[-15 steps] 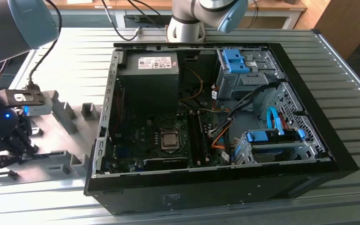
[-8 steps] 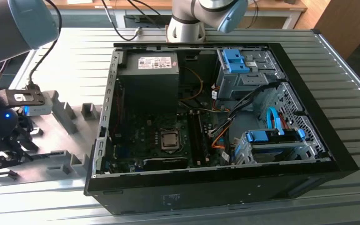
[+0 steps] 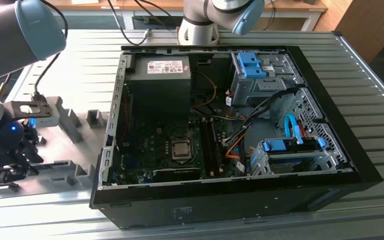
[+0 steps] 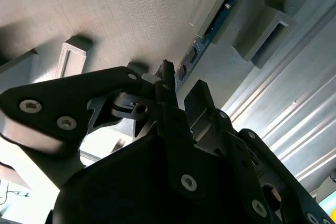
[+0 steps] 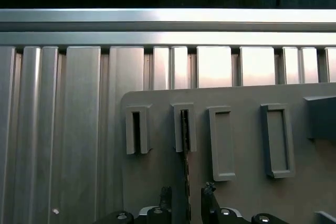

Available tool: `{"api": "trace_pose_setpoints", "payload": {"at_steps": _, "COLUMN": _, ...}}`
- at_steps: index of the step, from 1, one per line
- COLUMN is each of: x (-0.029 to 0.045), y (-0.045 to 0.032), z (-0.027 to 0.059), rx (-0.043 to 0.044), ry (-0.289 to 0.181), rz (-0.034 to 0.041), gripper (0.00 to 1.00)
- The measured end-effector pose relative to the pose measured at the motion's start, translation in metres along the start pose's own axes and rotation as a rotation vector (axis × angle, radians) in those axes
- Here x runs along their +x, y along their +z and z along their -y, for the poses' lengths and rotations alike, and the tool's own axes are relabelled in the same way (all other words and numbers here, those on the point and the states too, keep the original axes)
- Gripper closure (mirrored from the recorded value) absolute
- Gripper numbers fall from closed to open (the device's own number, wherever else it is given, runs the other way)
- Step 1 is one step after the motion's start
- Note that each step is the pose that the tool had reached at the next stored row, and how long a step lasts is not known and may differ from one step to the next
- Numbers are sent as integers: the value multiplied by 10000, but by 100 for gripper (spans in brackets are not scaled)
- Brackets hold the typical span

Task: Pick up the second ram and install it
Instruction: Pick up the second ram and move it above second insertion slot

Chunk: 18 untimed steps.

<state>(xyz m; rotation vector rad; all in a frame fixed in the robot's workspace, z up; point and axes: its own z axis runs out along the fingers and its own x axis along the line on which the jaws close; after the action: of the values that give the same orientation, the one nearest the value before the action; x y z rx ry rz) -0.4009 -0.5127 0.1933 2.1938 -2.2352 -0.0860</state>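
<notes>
Here, in the exterior view, the pincer [image 3: 5,172] hangs low over a grey slotted holder [image 3: 66,124] on the ribbed metal counter [image 3: 352,65], to the exterior view's left of the open computer case [image 3: 212,210]. In the first wrist view the second ram [image 5: 185,129] stands on edge in one of the holder's slots, and the pincer's spread fingertips [image 5: 165,199] sit either side of its near end, a gap showing on each side. In the second wrist view the blue-green board runs out of its slot towards the two dark fingers [image 4: 198,95], which flank its end.
</notes>
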Motion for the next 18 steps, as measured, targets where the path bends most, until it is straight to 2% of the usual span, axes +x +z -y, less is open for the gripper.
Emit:
{"api": "trace_pose_setpoints", "payload": {"at_steps": 8, "x": 0, "y": 11, "z": 1, "rx": 0, "ry": 0, "rz": 0, "gripper": 66}}
{"api": "trace_pose_setpoints", "payload": {"at_steps": 10, "x": 0, "y": 12, "z": 1, "rx": 0, "ry": 0, "rz": 0, "gripper": 78}}
{"api": "trace_pose_setpoints", "payload": {"at_steps": 11, "x": 1, "y": 12, "z": 0, "rx": -2, "ry": 0, "rz": -1, "gripper": 78}}
{"api": "trace_pose_setpoints", "payload": {"at_steps": 12, "x": 0, "y": 12, "z": 1, "rx": 0, "ry": 0, "rz": 0, "gripper": 84}}
{"api": "trace_pose_setpoints", "payload": {"at_steps": 18, "x": 0, "y": 14, "z": 1, "rx": 0, "ry": 0, "rz": 0, "gripper": 86}}
